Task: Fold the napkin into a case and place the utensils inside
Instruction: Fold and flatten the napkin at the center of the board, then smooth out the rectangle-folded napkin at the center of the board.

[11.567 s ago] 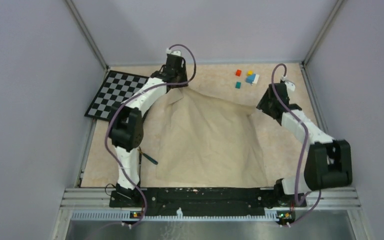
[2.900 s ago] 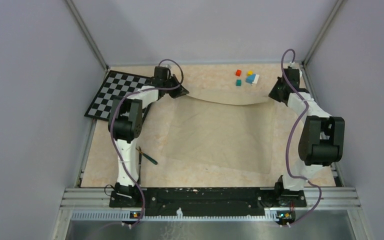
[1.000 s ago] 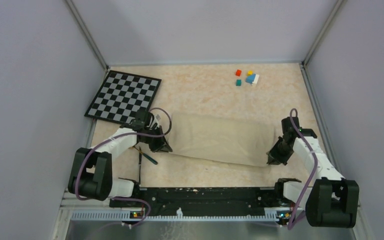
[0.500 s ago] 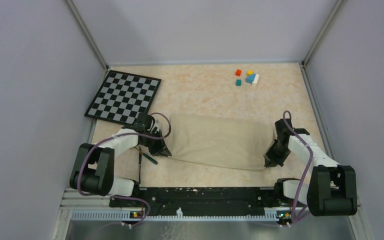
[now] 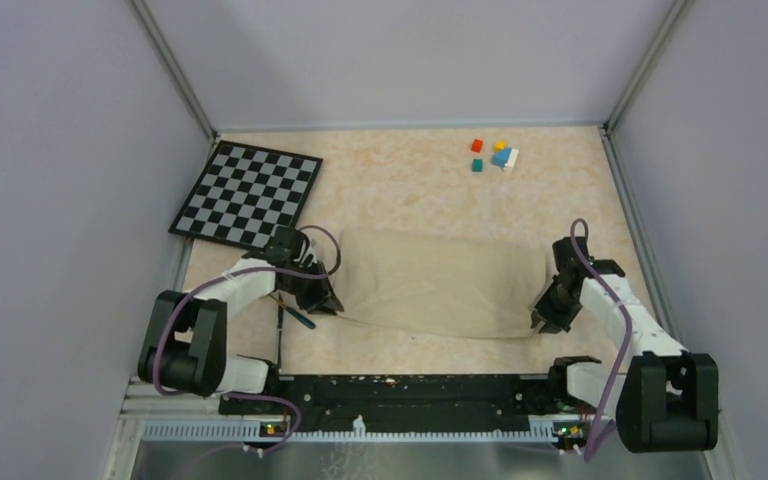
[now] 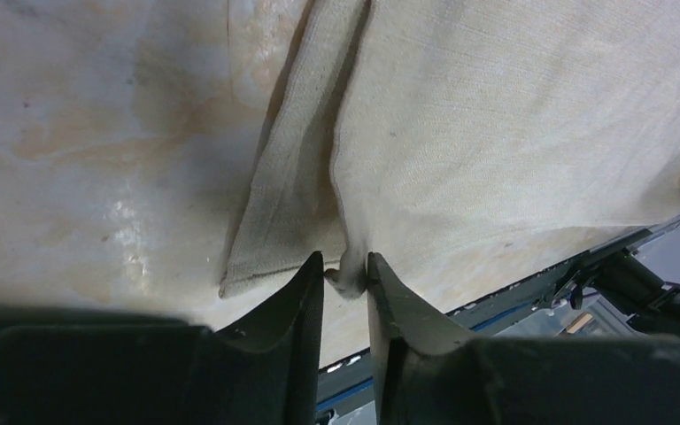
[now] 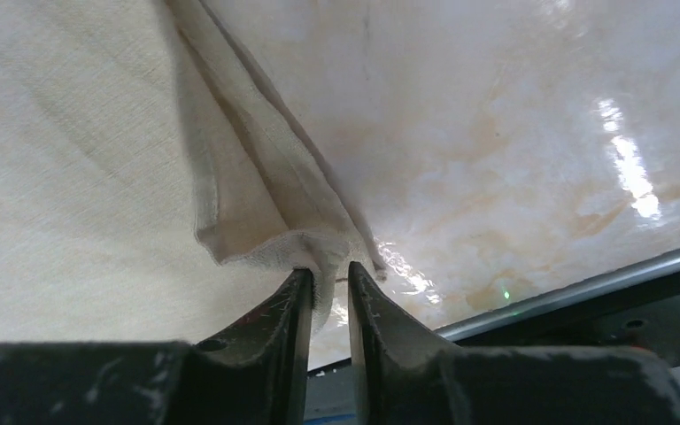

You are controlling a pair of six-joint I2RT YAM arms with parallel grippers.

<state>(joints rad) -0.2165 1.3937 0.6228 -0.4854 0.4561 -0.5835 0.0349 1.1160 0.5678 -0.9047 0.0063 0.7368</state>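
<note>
The napkin (image 5: 430, 283) is matt cloth with a coarse, clearly visible weave, the desk (image 5: 410, 180) is smooth and glossy with a mottled stone look and bright glare, and the fingers (image 6: 294, 312) of the left hand (image 6: 343, 263) look like dark matt plastic.

The table (image 5: 410, 190) carries napkin (image 5: 430, 285), utensils (image 5: 297, 319), checkerboard (image 5: 247, 193), cubes (image 5: 495, 156).

One napkin (image 5: 430, 285), one checkerboard (image 5: 245, 195), five cubes (image 5: 501, 157), one each of red, yellow, blue, white and teal, two utensils (image 5: 303, 321) showing, two arms (image 5: 245, 282), one table (image 5: 410, 185).
</note>
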